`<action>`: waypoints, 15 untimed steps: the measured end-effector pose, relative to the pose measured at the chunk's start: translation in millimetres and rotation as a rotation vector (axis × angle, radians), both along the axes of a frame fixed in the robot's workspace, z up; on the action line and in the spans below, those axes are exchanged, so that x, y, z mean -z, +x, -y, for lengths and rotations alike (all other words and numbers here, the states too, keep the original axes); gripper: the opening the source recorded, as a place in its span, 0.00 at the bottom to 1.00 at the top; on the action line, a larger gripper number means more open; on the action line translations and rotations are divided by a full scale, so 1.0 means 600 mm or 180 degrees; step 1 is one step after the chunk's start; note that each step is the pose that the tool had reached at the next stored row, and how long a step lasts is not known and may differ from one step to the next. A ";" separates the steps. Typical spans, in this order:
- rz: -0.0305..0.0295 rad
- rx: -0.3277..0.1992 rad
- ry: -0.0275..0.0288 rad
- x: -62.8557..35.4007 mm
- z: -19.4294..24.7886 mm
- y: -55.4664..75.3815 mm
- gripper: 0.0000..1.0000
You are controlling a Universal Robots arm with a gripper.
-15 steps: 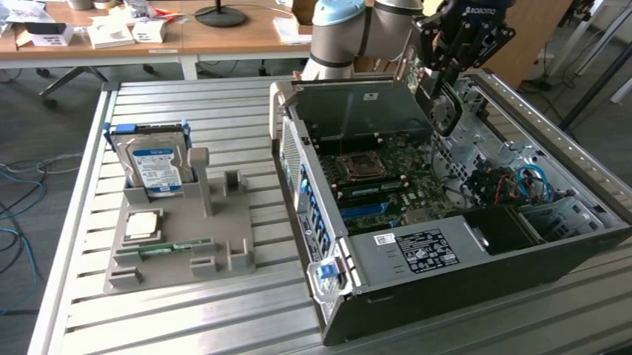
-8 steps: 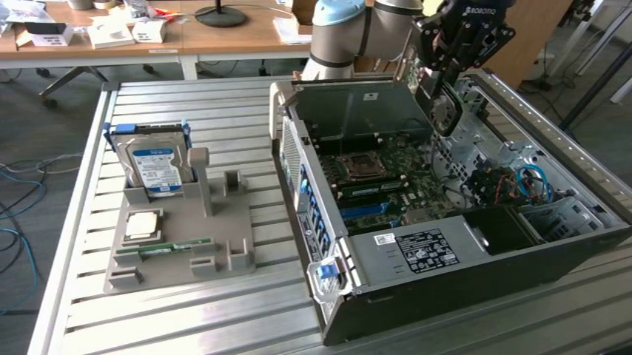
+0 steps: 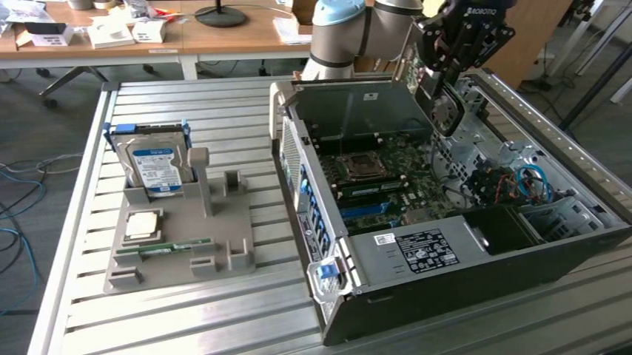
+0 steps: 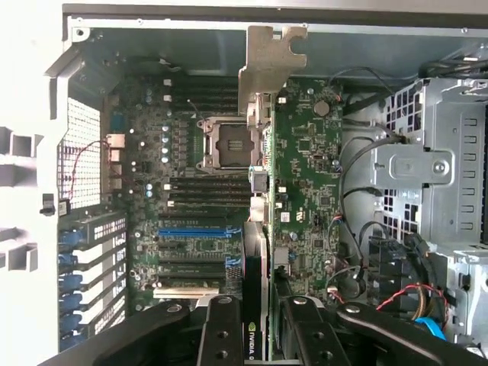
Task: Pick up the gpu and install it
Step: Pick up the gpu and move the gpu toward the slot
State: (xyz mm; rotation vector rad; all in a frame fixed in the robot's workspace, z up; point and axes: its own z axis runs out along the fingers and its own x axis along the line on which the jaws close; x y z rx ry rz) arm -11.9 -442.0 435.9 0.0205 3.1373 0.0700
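Pincer is closed partway on the gpu, which hangs edge-down over the open case at the desk's far right. The card runs across the blue slot. I judge it needs squaring to the slot, bracket toward the rear wall, with no tilt. The case holds the motherboard and cables. The grey holder on the left keeps the hard drive and memory stick.

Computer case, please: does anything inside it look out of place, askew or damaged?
Nothing looks damaged. The graphics card hangs edge-on over the motherboard, clamped in the gripper, not seated; the processor socket looks empty.
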 end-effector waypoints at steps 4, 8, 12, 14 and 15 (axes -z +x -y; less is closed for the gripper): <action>0.0000 0.0000 0.0000 0.010 0.0001 0.000 0.26; 0.0000 0.0000 -0.0001 0.021 0.0001 0.000 0.26; 0.0000 -0.0001 -0.0001 0.022 0.0001 0.001 0.26; 0.0000 -0.0001 0.0000 0.022 0.0002 0.005 0.26; 0.0000 0.0000 0.0000 0.022 0.0002 0.008 0.26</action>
